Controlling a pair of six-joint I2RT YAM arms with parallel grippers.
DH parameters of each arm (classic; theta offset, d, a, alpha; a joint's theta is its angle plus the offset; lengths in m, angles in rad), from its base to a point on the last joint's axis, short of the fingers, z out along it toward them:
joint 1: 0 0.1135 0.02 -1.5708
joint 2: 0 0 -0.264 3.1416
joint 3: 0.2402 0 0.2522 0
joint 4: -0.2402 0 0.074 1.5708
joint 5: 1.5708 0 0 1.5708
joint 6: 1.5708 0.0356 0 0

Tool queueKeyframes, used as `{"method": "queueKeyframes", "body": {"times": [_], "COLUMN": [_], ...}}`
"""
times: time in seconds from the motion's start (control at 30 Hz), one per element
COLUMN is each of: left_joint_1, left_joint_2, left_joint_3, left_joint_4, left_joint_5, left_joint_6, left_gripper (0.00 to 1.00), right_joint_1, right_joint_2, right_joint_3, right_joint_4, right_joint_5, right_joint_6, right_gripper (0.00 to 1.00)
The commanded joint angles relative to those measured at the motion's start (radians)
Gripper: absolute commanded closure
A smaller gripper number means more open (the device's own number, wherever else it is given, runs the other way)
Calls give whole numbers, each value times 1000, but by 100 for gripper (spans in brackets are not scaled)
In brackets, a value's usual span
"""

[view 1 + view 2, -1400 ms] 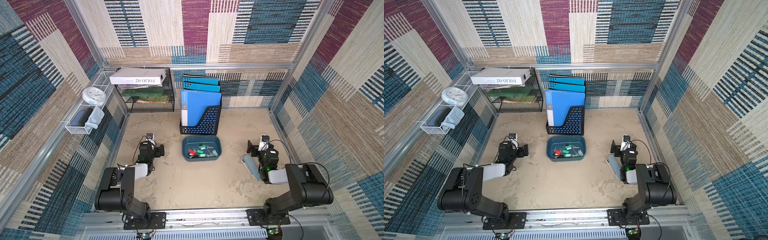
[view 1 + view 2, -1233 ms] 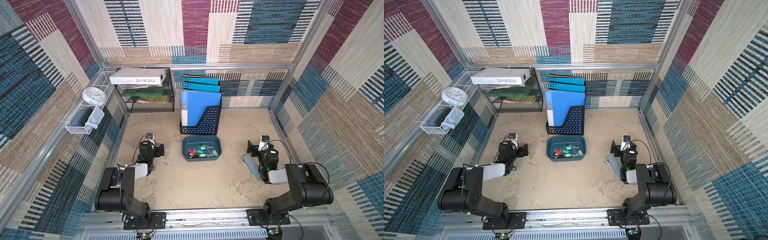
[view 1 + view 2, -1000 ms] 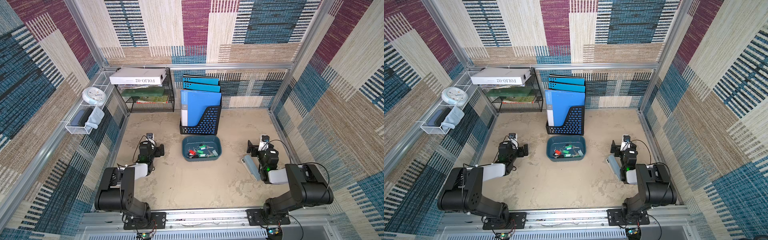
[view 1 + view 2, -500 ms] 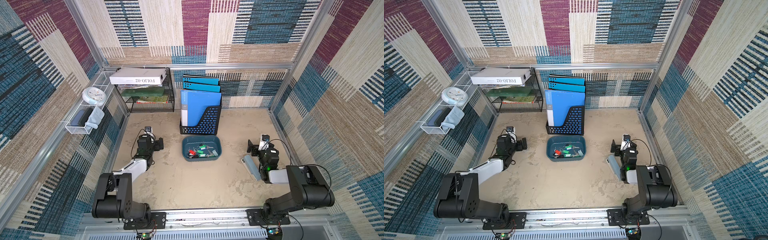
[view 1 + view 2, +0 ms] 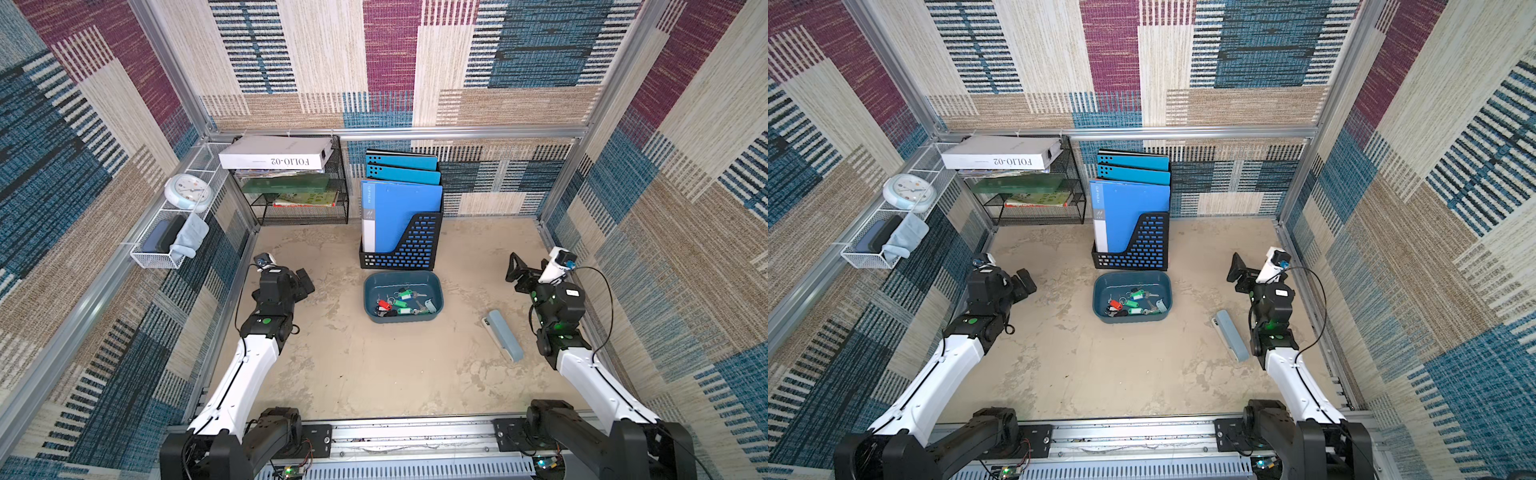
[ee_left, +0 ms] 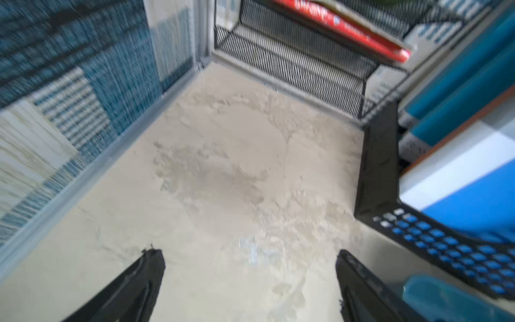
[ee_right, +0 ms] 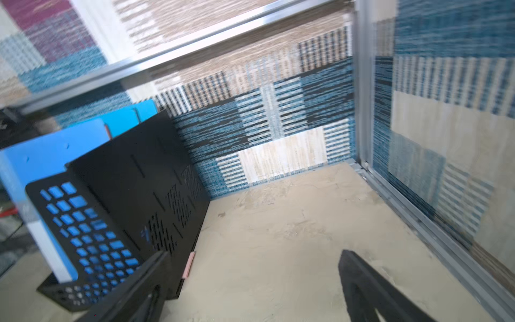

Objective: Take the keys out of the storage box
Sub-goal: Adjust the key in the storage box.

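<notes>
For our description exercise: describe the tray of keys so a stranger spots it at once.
Find the upright black file holder filled with blue folders. Just in front sits the storage box, shallow and dark teal; it alone holds the keys.

I note a black file holder (image 5: 415,249) with blue folders (image 5: 407,208) at centre; mesh rack (image 5: 305,216) bearing white box (image 5: 276,153), upper left; pale blue bar (image 5: 505,336) flat on counter (image 5: 374,365), right.

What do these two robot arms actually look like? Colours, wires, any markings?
Both the left arm and right arm have white tube-like links between chunky black joints, each with a small green light. Thin black cables loop to small white wrist cameras. The left gripper and right gripper have flat, tapering black fingers.
</notes>
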Motion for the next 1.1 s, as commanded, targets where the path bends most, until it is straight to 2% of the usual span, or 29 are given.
{"method": "queueKeyframes", "body": {"times": [0.0,0.07,0.1,0.2,0.33,0.4,0.53,0.63,0.73,0.93,1.07], "left_joint_1": [-5,-14,-16,-24,-26,-30,-33,-35,-35,-35,-35], "left_joint_2": [-15,3,14,65,128,141,139,132,128,135,162], "left_joint_3": [24,42,50,83,136,146,142,142,157,143,158], "left_joint_4": [-28,-44,-49,-68,-116,-124,-118,-141,-185,-180,-195], "left_joint_5": [107,100,117,171,192,201,206,150,96,69,68], "left_joint_6": [9,8,14,30,43,44,50,49,64,62,61], "left_gripper": [1,1,1,1,1,1,1,1,1,1,1], "right_joint_1": [5,41,78,236,442,528,679,751,780,804,810], "right_joint_2": [32,108,142,306,587,710,876,970,1021,1034,1077], "right_joint_3": [41,139,188,399,732,868,1061,1186,1240,1160,1148], "right_joint_4": [-85,-194,-243,-484,-761,-860,-978,-1071,-1137,-1182,-1194], "right_joint_5": [-132,-213,-211,-74,-17,-5,119,107,115,138,129], "right_joint_6": [78,61,40,-5,-132,-188,-237,-244,-230,-177,-162], "right_gripper": [1,1,1,1,1,1,1,1,1,1,8]}}
